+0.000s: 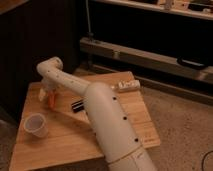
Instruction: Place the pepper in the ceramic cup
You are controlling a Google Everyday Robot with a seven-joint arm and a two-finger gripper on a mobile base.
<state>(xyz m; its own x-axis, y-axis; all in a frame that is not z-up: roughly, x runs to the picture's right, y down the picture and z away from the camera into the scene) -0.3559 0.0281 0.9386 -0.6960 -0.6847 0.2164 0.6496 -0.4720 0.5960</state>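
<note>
The pepper (51,102) is small and orange and rests under my gripper (49,96) on the left part of the wooden table (55,142). The gripper is open. The ceramic cup (36,125) is white and round. It stands on the table nearer the camera and a little left of the pepper, about a cup's width from it. My white arm (107,125) runs from the lower middle of the view up to the gripper and hides part of the table.
A black cylindrical bar (77,105) lies on the table just right of the gripper. A small white object (128,86) lies at the table's far right edge. A dark shelf unit with a metal rail (150,57) stands behind the table.
</note>
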